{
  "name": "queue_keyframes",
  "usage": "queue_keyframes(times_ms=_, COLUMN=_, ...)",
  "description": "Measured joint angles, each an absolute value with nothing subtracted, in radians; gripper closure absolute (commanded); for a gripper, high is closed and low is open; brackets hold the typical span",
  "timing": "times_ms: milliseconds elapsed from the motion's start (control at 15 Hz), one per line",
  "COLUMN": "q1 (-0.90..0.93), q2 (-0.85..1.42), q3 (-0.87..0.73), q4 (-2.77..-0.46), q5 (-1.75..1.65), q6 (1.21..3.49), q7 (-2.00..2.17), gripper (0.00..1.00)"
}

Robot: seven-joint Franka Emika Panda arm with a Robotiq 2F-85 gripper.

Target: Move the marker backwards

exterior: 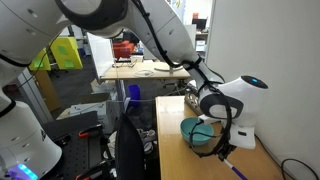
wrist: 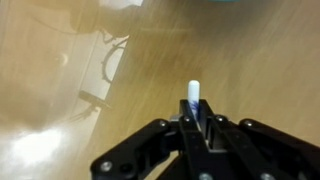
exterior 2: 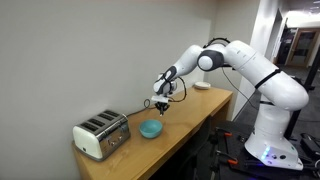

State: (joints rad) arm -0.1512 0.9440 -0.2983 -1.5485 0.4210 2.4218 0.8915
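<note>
Marker (wrist: 193, 98) sits pinched in the closed hand (wrist: 196, 128), its long axis pointing straight out ahead, white tip foremost.

No text, label, brand, number or sign is showing clearly enough to be read in any view. The cream and chrome four-slot toaster (exterior 2: 101, 133) is appearing too small for any marking on its front to be made out, and the yellow-green panel in the background (exterior: 64, 55) is looking blurred, so I cannot tell whether it is carrying any writing.
</note>
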Motion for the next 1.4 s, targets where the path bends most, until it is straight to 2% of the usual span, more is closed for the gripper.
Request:
queue_keyframes(times_ms=267, q1=-0.16, q2=1.036, q3=-0.292, q4=-1.445, q5=0.416, q6=2.415, q7=0.892, gripper=0.94)
queue_keyframes(times_ms=333, q1=-0.162, q2=1.054, q3=-0.291, q4=-1.422, q5=0.416, q6=2.415, q7=0.892, gripper=0.62)
queue_keyframes(times_ms=400, q1=-0.165, q2=1.07, q3=-0.291, q4=-1.401, q5=0.416, q6=2.414, q7=0.892, gripper=0.61)
queue_keyframes(times_ms=467, q1=-0.167, q2=1.082, q3=-0.291, q4=-1.384, q5=0.416, q6=2.414, q7=0.892, gripper=0.56)
queue_keyframes(times_ms=933, q1=-0.166, q2=1.036, q3=-0.29, q4=-1.376, q5=0.385, q6=2.366, q7=0.885, gripper=0.02)
queue_keyframes(times_ms=1400, q1=-0.084, q2=0.798, q3=-0.288, q4=-1.608, q5=0.237, q6=2.366, q7=0.787, gripper=0.0)
